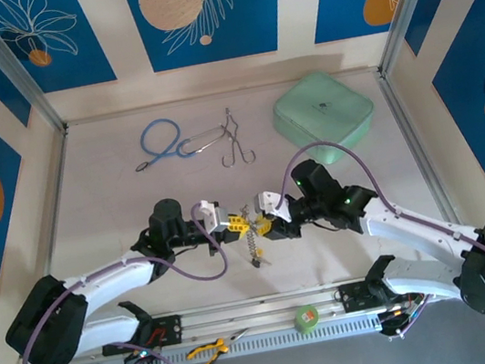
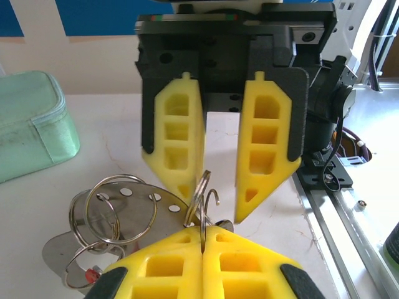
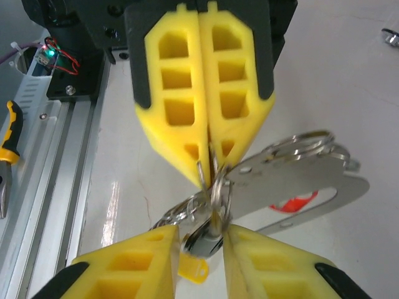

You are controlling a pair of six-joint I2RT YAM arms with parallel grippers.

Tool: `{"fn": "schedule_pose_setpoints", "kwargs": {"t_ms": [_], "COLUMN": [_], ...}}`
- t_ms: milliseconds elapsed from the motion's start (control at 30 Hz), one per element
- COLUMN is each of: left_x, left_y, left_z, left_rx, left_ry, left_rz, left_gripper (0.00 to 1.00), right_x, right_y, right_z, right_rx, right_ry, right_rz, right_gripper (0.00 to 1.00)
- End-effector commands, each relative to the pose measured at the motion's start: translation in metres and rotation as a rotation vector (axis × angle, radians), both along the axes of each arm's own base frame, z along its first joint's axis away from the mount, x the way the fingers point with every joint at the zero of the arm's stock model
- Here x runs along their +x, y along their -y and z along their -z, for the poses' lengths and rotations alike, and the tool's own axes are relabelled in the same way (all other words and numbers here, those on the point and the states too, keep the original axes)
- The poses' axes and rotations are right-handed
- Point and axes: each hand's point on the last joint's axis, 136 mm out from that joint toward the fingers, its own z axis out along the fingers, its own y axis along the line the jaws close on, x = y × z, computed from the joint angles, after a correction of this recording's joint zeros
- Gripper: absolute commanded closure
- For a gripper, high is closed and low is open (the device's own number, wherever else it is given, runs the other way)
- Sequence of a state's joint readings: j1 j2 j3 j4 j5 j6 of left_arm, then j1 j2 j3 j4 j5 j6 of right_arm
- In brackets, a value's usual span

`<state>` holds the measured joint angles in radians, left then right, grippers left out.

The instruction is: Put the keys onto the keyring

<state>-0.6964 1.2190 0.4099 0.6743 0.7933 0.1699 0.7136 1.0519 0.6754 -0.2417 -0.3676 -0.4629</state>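
Observation:
My two grippers meet tip to tip over the middle of the table. The left gripper (image 2: 204, 229) (image 1: 234, 227) is shut on a thin silver ring of the keyring (image 2: 203, 193), which stands upright out of its pads. Linked to that ring are a flat perforated steel plate (image 2: 124, 215) (image 3: 305, 184) and more loose rings (image 2: 93, 218). The right gripper (image 3: 215, 233) (image 1: 262, 226) has its jaws a little apart, around a silver key head (image 3: 209, 240) among the rings. A yellow tag (image 3: 193, 272) hangs below it. A beaded chain (image 1: 255, 252) dangles under both grippers.
A mint pouch (image 1: 322, 112) lies at the back right. A blue cord loop (image 1: 160, 141) and steel forceps (image 1: 234, 142) lie at the back middle. Yellow-handled pliers (image 1: 206, 349) and a green tape roll (image 1: 307, 318) rest on the near rail.

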Motion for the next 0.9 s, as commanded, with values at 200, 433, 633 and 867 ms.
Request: {"fn": "schedule_pose_setpoints", "kwargs": {"t_ms": [200, 433, 633, 867], "left_x": [-0.004, -0.006, -0.007, -0.008], "left_y": [0.003, 0.003, 0.003, 0.003], "left_z": [-0.007, -0.008, -0.008, -0.007], "left_rx": [-0.03, -0.029, -0.028, -0.027], "left_ry": [0.027, 0.027, 0.021, 0.018], "left_rz": [0.023, 0.032, 0.041, 0.051], "left_gripper": [1.0, 1.0, 1.0, 1.0], "right_x": [-0.003, -0.016, -0.003, 0.005], "right_y": [0.023, 0.005, -0.006, -0.008], "right_z": [-0.008, -0.023, -0.027, -0.026], "right_rx": [0.007, 0.084, 0.098, 0.088], "right_ry": [0.086, 0.163, 0.194, 0.205], "right_rz": [0.097, -0.02, -0.014, 0.007], "right_gripper": [0.8, 0.88, 0.84, 0.8]}}
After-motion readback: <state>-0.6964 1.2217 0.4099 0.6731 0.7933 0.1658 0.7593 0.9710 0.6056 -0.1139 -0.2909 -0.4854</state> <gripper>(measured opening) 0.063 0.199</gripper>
